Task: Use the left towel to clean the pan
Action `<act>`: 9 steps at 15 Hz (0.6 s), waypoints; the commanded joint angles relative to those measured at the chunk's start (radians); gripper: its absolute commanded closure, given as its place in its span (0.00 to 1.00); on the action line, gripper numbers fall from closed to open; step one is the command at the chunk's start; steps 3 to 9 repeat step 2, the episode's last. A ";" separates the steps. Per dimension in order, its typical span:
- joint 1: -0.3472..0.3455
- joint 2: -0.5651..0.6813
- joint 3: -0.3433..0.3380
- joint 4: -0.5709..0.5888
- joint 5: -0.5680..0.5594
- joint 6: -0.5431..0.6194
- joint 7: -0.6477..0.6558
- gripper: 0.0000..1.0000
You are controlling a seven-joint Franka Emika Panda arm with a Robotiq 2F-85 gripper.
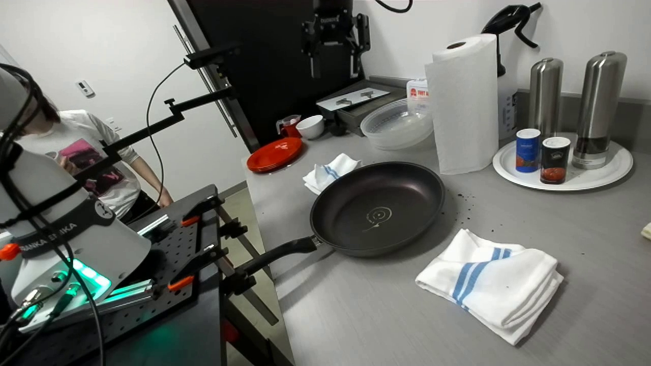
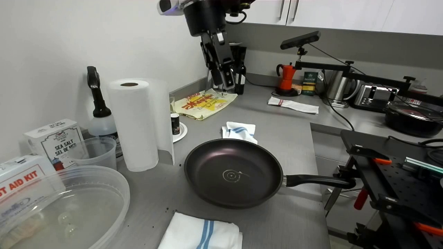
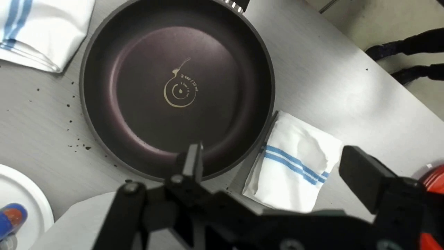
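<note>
Right towel (image 1: 491,284) nearest in an exterior view; pan (image 1: 377,209) left of it; left towel (image 1: 333,172) just past pan's far-left rim; gripper (image 1: 335,68) high, fingers (image 1: 316,66) spread.

In both exterior views, a plain white wall (image 1: 585,30) is rising behind a grey countertop (image 1: 366,315), with a low grey upstand (image 1: 635,122) running along its foot. In an exterior view, white upper cabinets (image 2: 335,14) are hanging above a grey backsplash (image 2: 270,38), and the countertop is turning a corner beneath them, grey cabinet fronts (image 2: 327,145) showing under its edge. A tall black panel (image 1: 244,30) edged in metal is standing beyond the far end, next to a second white wall (image 1: 127,30) carrying a small wall-mounted device (image 1: 85,89). In the wrist view, pale floor (image 3: 388,19) is showing past the counter, and soft light is gleaming on its surface.
</note>
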 commanded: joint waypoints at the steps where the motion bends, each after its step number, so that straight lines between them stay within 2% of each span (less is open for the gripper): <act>1: 0.014 -0.021 -0.017 -0.013 0.006 -0.003 -0.022 0.00; 9: 0.013 -0.037 -0.018 -0.025 0.006 -0.004 -0.032 0.00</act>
